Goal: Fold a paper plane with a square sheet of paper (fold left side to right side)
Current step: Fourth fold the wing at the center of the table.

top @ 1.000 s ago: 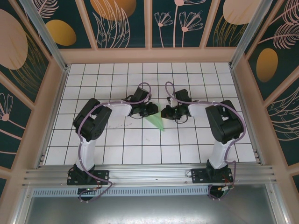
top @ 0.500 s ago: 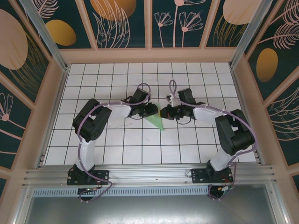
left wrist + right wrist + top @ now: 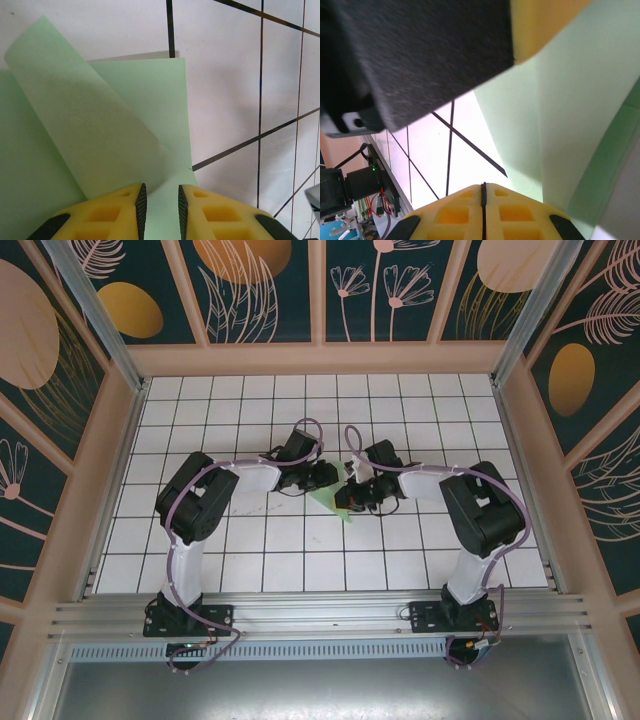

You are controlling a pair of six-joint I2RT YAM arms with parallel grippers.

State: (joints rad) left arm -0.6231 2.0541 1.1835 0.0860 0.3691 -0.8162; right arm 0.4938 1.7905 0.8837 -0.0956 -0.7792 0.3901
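Green paper sheet [image 3: 336, 504]: lies mid-frame in the top view on the white gridded worktop [image 3: 270, 560], between the two pincers. It is folded to a narrow wedge with its point toward the lower edge.
Raised flap [image 3: 75, 112]: in the left wrist view one layer curls up from lower centre to upper left, not lying flat on the layer beneath.
Left pincer [image 3: 160, 200]: at the bottom of its own view, with its tips parted by a thin slit and green showing through. It grasps nothing and probably sits on the sheet to pin it down.
Right pincer [image 3: 483, 192]: clenched, its tips meeting in a seam, just beside the paper's edge. Whether it nips any paper cannot be told.
Likely reason: one arm anchors the paper so the other, closed into a blunt tool, can press a crease.
Next move: flatten the flap along its fold line.
Risk: thin paper may slide or spring back.
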